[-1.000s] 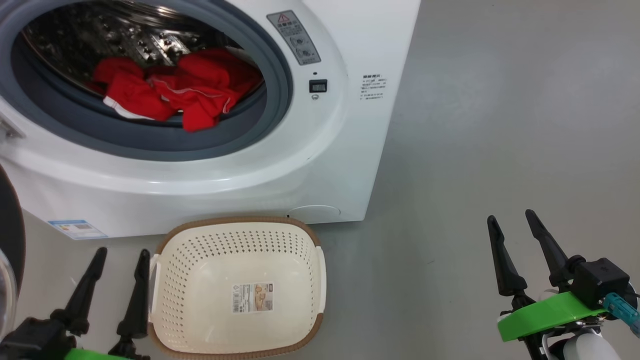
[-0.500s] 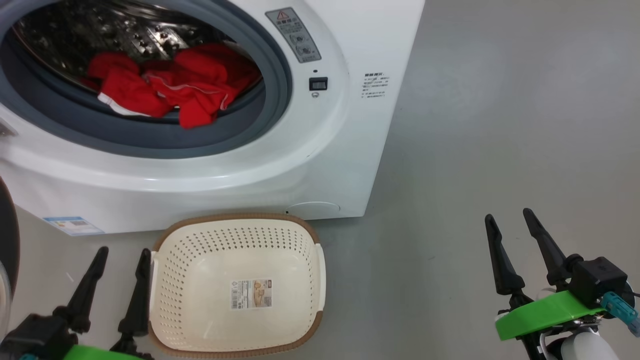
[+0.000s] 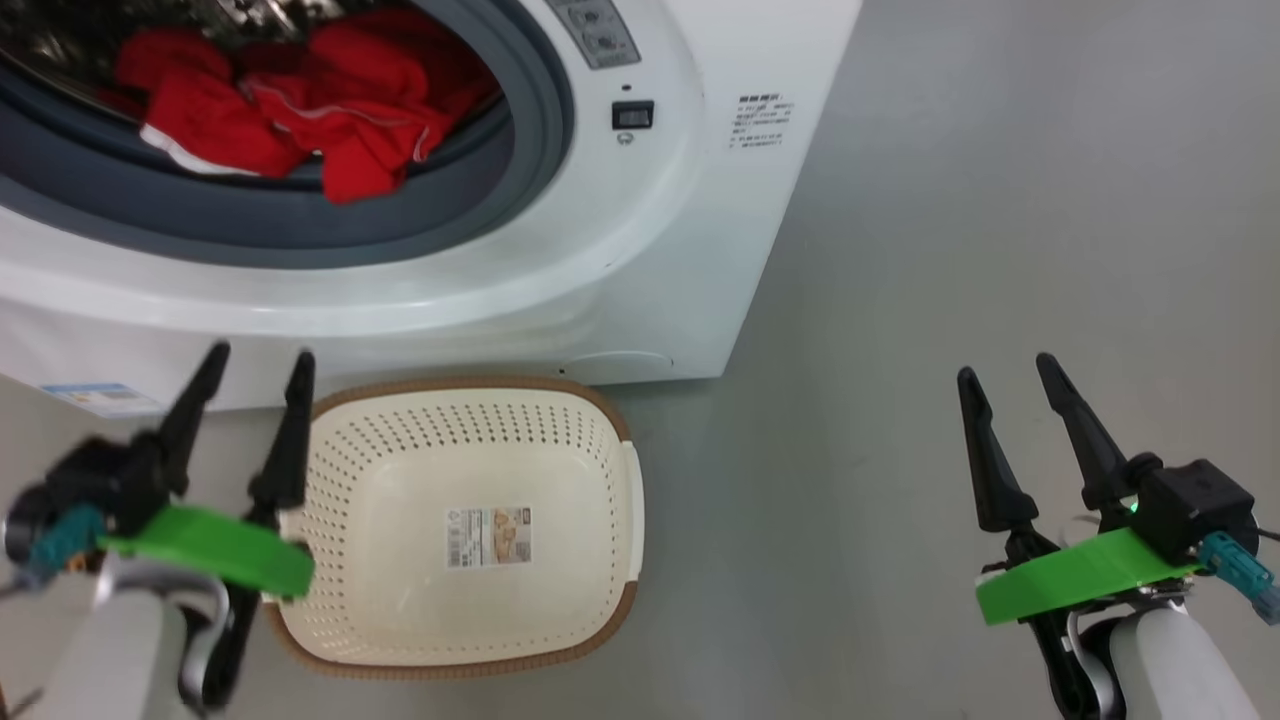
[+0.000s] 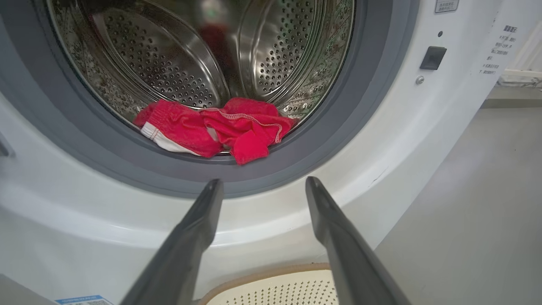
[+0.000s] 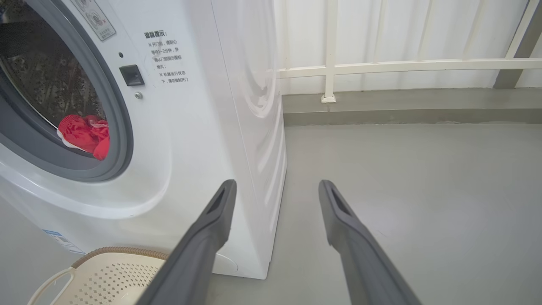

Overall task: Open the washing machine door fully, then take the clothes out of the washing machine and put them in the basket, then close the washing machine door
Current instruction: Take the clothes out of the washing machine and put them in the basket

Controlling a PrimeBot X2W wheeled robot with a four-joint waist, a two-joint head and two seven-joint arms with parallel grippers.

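Observation:
The white washing machine stands with its mouth uncovered; its door is out of view. Red clothes with white trim lie at the front of the steel drum, against the grey gasket; the same clothes are straight ahead of my left gripper. On the floor before the machine sits the cream basket, with only a label sticker inside. My left gripper is open at the basket's left rim, fingers pointing at the machine. My right gripper is open over bare floor at the far right, past the machine's corner.
Grey floor stretches to the right of the machine. A white railing and a low kerb run along the back. A blue label marks the machine's lower left front.
The head camera has tilted, shifting the whole picture upward. My left gripper has sunk and moved forward beside the basket towards the machine. The right gripper has barely moved.

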